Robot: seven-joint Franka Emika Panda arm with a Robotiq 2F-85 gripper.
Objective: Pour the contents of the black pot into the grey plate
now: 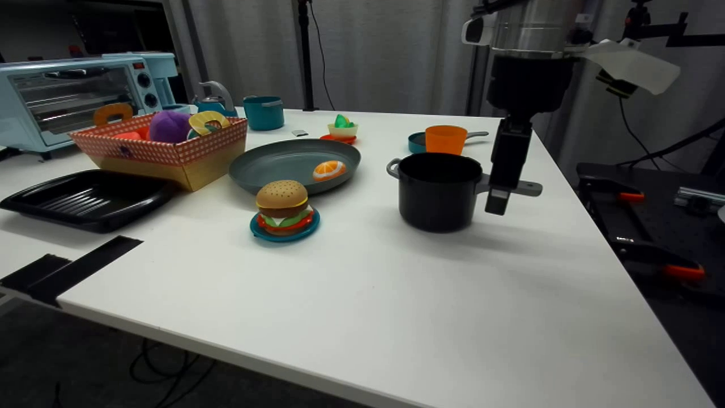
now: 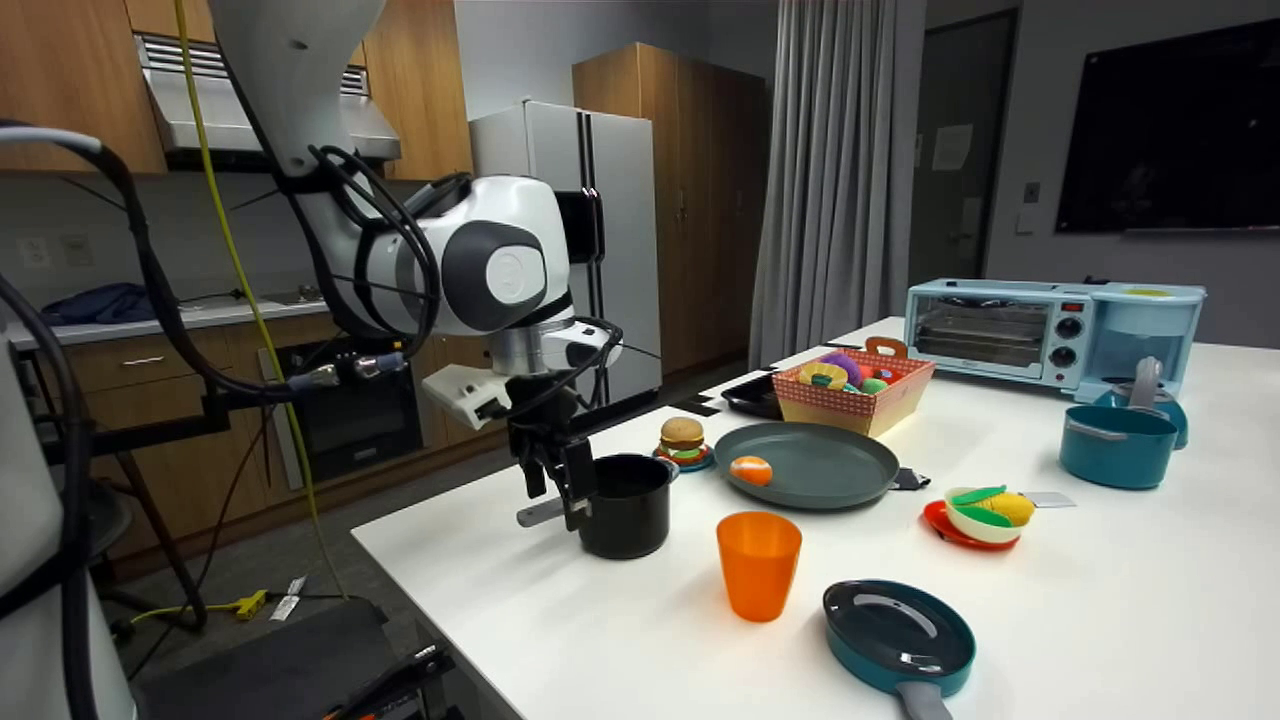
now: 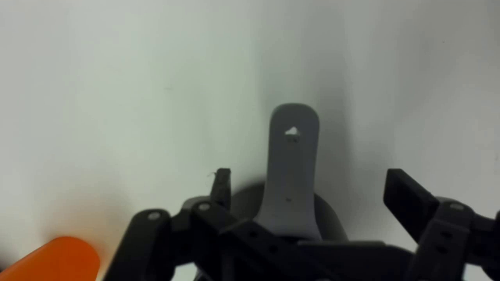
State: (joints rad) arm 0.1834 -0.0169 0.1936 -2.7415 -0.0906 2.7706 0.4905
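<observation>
The black pot (image 1: 436, 195) stands upright on the white table; it also shows in an exterior view (image 2: 628, 512). Its inside looks dark and I cannot see any contents. Its grey handle (image 3: 293, 160) points up the wrist view, toward the table edge. My gripper (image 3: 306, 183) is open, with the handle between its fingers, nearer the left finger and not gripped. In both exterior views the gripper (image 1: 497, 201) (image 2: 557, 497) is at the handle, beside the pot. The grey plate (image 1: 272, 164) (image 2: 825, 465) lies apart from the pot and holds an orange slice piece (image 1: 329, 170).
An orange cup (image 2: 759, 565) and a small teal pan (image 2: 895, 640) stand near the pot. A burger on a teal dish (image 1: 285, 233) sits by the plate. A basket (image 1: 187, 161), a black tray (image 1: 85, 198) and a bowl of toy food (image 2: 985, 515) are farther off.
</observation>
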